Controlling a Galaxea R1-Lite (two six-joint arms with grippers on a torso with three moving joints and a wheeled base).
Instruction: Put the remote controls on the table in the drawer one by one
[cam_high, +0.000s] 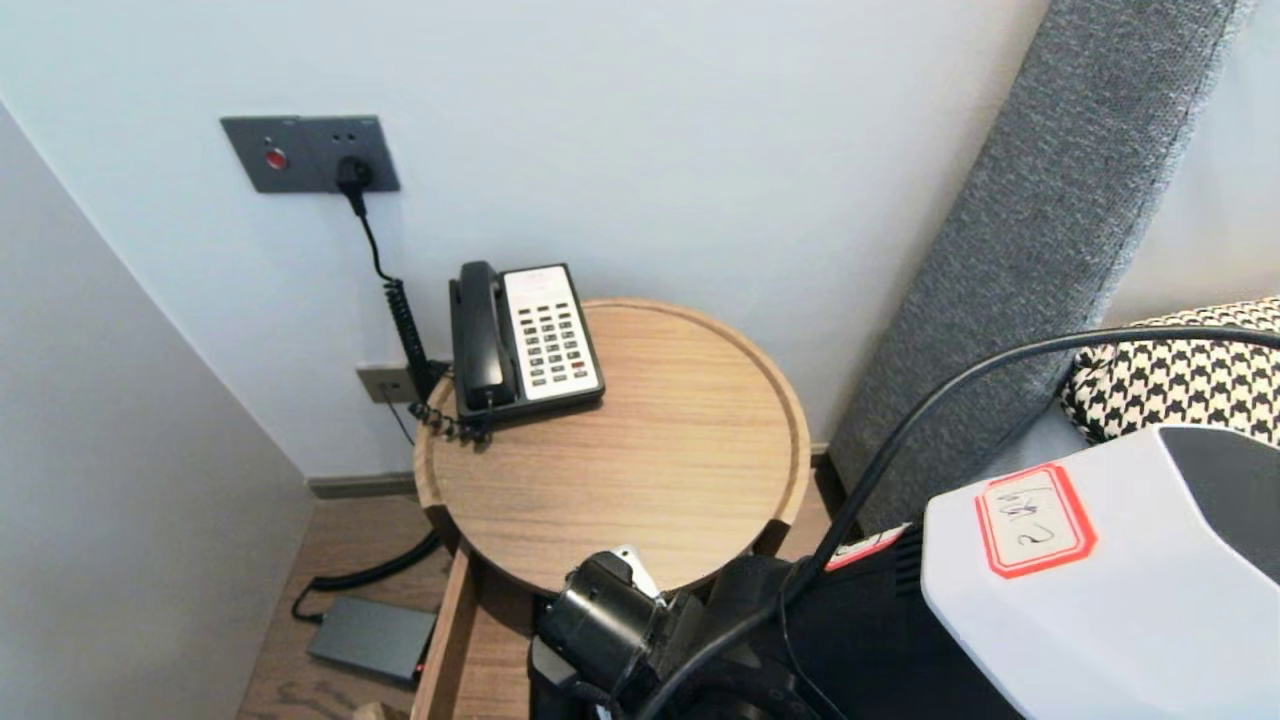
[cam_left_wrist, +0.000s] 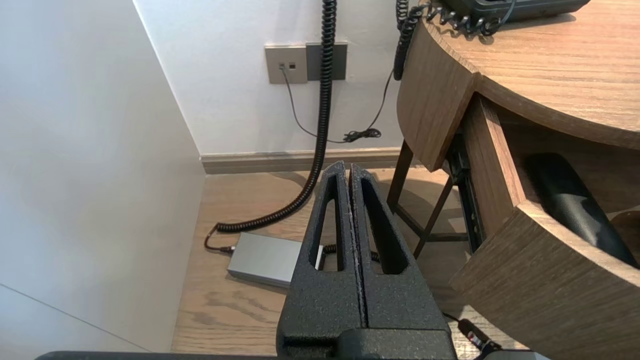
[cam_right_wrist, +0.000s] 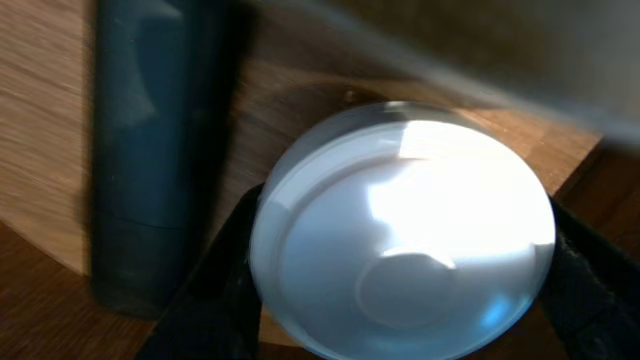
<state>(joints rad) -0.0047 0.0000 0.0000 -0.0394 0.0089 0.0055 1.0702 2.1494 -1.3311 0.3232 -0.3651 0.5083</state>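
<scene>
Where the wooden drawer (cam_left_wrist: 540, 280) stands pulled out under a round side table (cam_high: 800, 440), the right gripper (cam_right_wrist: 402, 205) reaches inside, its fingers (cam_right_wrist: 235, 280) spread wide to either side of a white round container (cam_right_wrist: 400, 235). The container sits on the drawer floor, just beside a dark cylinder (cam_right_wrist: 145, 150) lying there. Glossy and smooth, the container looks light, rigid and apt to slip, so opposite points of its rim seem the surest hold. The left gripper (cam_left_wrist: 350, 172) hangs low beside the table, fingers pressed together and holding nothing, above a grey power adapter (cam_left_wrist: 267, 260) on the floor. Farther back, a black-and-white desk telephone (cam_high: 525, 340) rests on the tabletop. A coiled cord (cam_high: 405, 320) climbs to the wall socket panel (cam_high: 310, 153).
</scene>
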